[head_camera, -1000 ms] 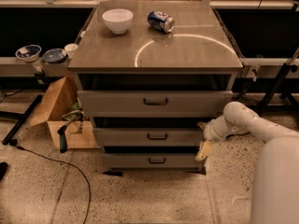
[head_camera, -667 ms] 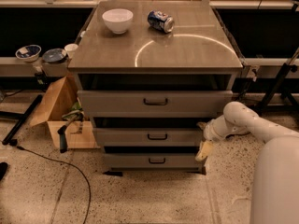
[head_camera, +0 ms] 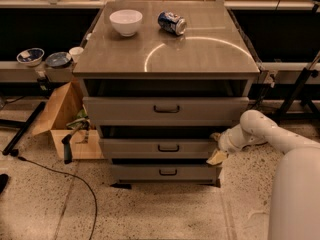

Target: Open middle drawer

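Observation:
The middle drawer [head_camera: 150,148] is the second of three grey fronts in the cabinet, with a small dark bar handle [head_camera: 168,148] at its centre. It stands a little proud of the cabinet, with a dark gap above it. The top drawer [head_camera: 165,110] is taller and wider; the bottom drawer [head_camera: 165,172] is the narrowest. My gripper [head_camera: 217,149] is at the right end of the middle drawer's front, well to the right of the handle. My white arm [head_camera: 265,134] reaches in from the lower right.
On the cabinet top [head_camera: 200,54] stand a white bowl [head_camera: 126,22] and a blue can [head_camera: 171,23] lying on its side. An open cardboard box [head_camera: 67,119] stands on the floor at the left. A black cable [head_camera: 55,174] runs across the floor. Bowls [head_camera: 31,56] sit on a left shelf.

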Available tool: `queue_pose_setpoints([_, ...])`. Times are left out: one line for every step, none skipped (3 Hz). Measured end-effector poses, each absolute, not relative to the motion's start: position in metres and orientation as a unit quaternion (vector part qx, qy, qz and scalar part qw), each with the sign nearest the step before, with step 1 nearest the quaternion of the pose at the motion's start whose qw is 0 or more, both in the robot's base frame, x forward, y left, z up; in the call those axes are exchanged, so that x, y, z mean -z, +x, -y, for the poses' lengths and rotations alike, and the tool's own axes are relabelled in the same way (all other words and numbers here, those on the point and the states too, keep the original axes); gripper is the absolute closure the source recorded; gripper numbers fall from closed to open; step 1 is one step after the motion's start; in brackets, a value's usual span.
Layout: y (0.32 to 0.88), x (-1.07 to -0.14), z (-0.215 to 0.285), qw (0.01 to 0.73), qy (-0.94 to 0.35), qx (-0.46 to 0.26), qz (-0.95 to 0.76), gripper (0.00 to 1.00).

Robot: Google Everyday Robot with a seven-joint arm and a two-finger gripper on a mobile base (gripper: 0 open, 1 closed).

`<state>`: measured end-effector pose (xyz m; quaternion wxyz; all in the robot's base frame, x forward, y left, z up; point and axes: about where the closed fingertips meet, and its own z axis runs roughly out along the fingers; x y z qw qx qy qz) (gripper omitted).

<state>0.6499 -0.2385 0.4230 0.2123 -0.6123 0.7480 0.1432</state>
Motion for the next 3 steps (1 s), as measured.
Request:
queue_pose_setpoints([0.6499, -0.4229, 0.2385, 0.212, -0.612, -0.143, -0.748, 0.73])
queue_pose_setpoints([0.6498, -0.4229, 0.2385, 0.212, -0.612, -0.143, -0.748, 0.96])
queue_pose_setpoints([0.6498, -0.4228, 0.2384, 0.212, -0.612, -0.143, -0.748, 1.00])
